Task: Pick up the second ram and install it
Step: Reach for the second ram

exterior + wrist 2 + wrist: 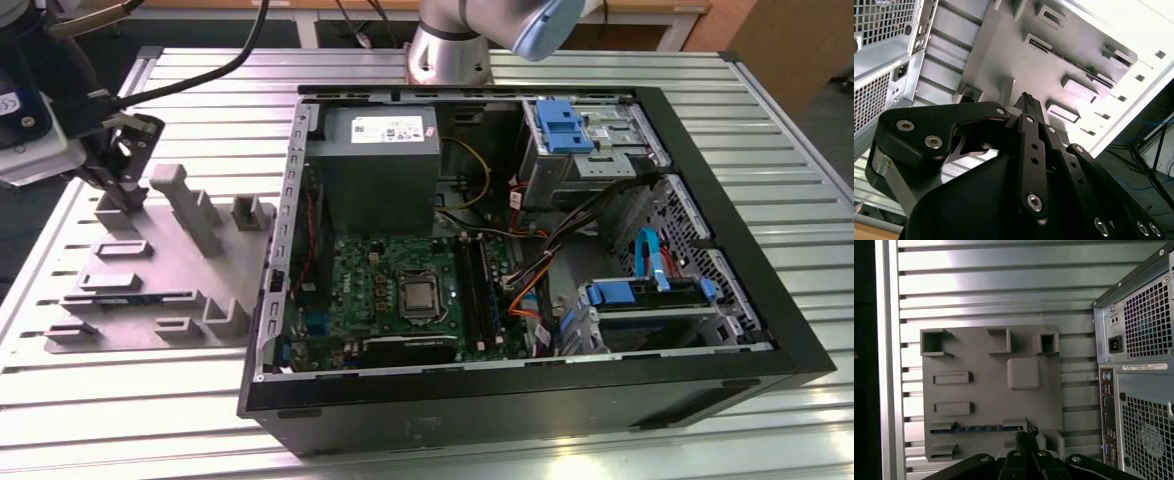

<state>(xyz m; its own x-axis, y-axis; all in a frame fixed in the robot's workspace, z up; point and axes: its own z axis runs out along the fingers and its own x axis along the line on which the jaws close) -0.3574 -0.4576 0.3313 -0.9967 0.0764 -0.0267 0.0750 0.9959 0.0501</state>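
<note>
The second ram (974, 429) is a thin blue-green stick with dark chips. It stands on edge in a slot of the grey holder plate (984, 352); in the exterior view it shows as a dark strip (127, 297). My gripper (134, 200) hangs over the plate at the exterior view's left, outside the computer case. Its fingers are pressed together in both wrist views, with nothing between them (1026, 98). In the first wrist view the gripper's tip (1027, 432) sits by the ram's end nearest the case. The motherboard's long black slots (470, 280) lie inside the open case.
The open computer case (721, 390) lies on its side on the slatted metal table (160, 420), its back panel (1144, 340) facing the holder plate. Inside are a grey power-supply box (380, 165), cables and blue drive brackets (627, 292). Moulded blocks (187, 205) rise from the plate.
</note>
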